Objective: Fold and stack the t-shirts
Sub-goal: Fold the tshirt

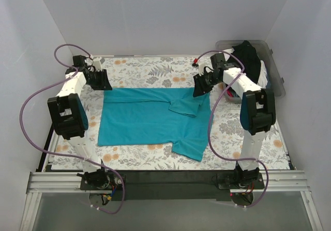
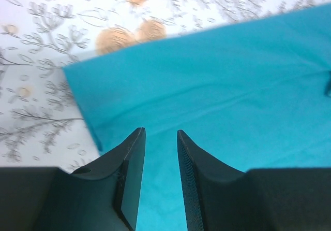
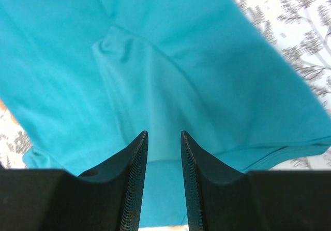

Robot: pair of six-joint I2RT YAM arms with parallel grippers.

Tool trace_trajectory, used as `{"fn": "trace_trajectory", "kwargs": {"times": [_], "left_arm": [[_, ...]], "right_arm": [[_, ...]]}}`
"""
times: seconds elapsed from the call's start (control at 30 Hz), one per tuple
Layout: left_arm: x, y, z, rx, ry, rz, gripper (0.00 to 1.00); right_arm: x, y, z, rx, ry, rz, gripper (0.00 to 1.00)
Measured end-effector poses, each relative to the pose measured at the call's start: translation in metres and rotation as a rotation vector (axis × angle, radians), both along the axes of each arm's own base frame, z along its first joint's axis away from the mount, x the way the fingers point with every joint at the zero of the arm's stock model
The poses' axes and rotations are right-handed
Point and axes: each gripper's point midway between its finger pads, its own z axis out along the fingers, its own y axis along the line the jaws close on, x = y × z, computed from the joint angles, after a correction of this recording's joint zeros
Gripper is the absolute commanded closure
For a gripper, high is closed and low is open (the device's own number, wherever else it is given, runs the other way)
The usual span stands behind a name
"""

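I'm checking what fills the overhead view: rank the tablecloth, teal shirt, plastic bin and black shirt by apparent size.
1. tablecloth
2. teal shirt
3. plastic bin
4. black shirt, bunched in the bin and partly hidden, so its true size is unsure

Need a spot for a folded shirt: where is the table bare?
Bare tablecloth: the near strip between the teal shirt and the near edge; the far strip between left gripper and right gripper. The bin crowds the far right corner.
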Motion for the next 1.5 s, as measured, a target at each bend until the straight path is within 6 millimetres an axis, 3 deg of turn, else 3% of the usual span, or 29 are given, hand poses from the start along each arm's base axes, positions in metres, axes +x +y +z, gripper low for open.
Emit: {"fn": "trace_trajectory", "kwargs": {"times": [0.1, 0.27, 0.4, 0.8, 1.1, 1.27, 1.5], "left_arm": [[0.01, 0.013, -0.014, 0.022, 0.016, 0.021, 0.7], [0.005, 0.023, -0.04, 0.061, 0.077, 0.032, 0.7], [-0.004, 0.027, -0.052, 0.077, 0.108, 0.038, 0.7], [-0.01, 0.046, -0.058, 0.118, 0.13, 0.08, 0.7], [-0.012, 0.043, -0.064, 0.098, 0.157, 0.071, 0.7], [-0.01, 0.041, -0.07, 0.081, 0.174, 0.064, 0.75], [-0.01, 0.039, -0.072, 0.066, 0.177, 0.06, 0.72]], "right_arm": [[0.014, 0.001, -0.008, -0.012, 0.004, -0.021, 0.62], [0.019, -0.002, -0.039, -0.05, 0.072, -0.049, 0.62], [0.017, -0.004, -0.052, -0.068, 0.104, -0.061, 0.62], [0.017, -0.005, -0.053, -0.076, 0.105, -0.065, 0.62], [0.018, -0.007, -0.054, -0.086, 0.102, -0.07, 0.62], [0.018, -0.007, -0.055, -0.09, 0.101, -0.071, 0.62], [0.018, -0.007, -0.055, -0.091, 0.103, -0.071, 0.62]]}}
